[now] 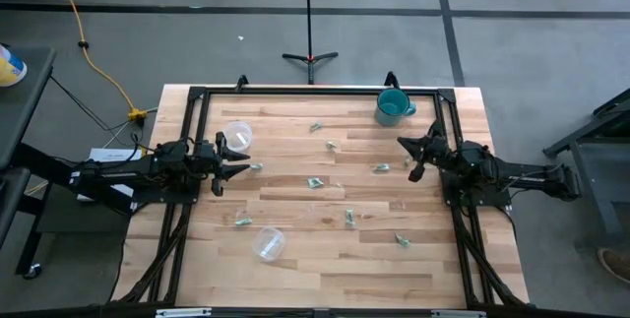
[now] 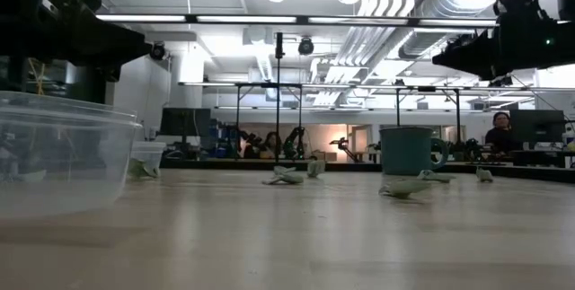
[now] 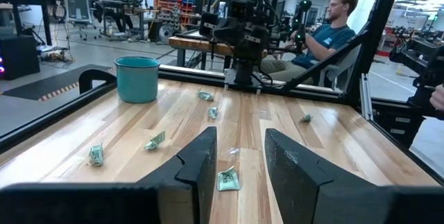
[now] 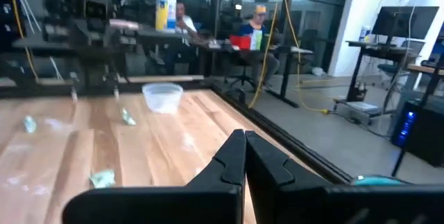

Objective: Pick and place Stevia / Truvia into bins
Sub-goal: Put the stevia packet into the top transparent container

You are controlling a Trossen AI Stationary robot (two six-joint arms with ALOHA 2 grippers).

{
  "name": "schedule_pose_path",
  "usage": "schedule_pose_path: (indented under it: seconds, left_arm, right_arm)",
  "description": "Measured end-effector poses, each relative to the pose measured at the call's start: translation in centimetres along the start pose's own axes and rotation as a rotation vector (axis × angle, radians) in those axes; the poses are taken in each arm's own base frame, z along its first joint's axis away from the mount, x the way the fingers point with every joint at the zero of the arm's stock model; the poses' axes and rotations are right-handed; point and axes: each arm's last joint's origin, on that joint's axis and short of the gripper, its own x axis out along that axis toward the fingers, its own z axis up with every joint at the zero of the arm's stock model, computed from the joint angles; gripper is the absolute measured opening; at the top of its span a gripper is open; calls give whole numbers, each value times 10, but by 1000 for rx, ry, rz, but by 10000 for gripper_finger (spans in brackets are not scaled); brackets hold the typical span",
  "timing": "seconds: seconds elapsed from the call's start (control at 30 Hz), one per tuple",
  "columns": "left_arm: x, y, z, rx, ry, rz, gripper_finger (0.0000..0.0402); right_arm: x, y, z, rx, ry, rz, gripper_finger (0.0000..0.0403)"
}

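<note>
I've got the left gripper (image 3: 239,160) open over a sachet (image 3: 227,179), held high above the table. Right gripper (image 4: 245,156) looks closed, parked near the mug (image 1: 392,107), probably just waiting.

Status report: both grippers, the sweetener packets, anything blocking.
Left gripper open, high over a packet. Right gripper shut, empty, near teal mug. Packets scattered on the table; both cups unobstructed.

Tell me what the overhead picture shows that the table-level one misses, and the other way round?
Only the overhead view shows both arms whole: the left pincer open beside a clear cup, the right pincer shut near the teal mug, and the sachets' full spread. Only the table-level view shows the workshop behind, with a seated person. Both show the mug, cups and green sachets on the wooden table.
</note>
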Motion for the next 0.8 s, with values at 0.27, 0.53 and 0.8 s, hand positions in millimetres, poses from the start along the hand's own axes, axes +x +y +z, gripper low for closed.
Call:
schedule_pose_path:
  seconds: [0.27, 0.53, 0.8]
  left_arm:
    - [0, 3, 4, -70, -51, 112, 159]
    - [-1, 4, 10, -75, -121, 159, 159]
    - [-4, 1, 42, 44, -299, 157, 163]
  right_arm:
    - [0, -3, -5, -24, 56, -112, 0]
    - [0, -2, -6, -25, 62, -96, 0]
    - [0, -2, -6, -22, 63, -90, 0]
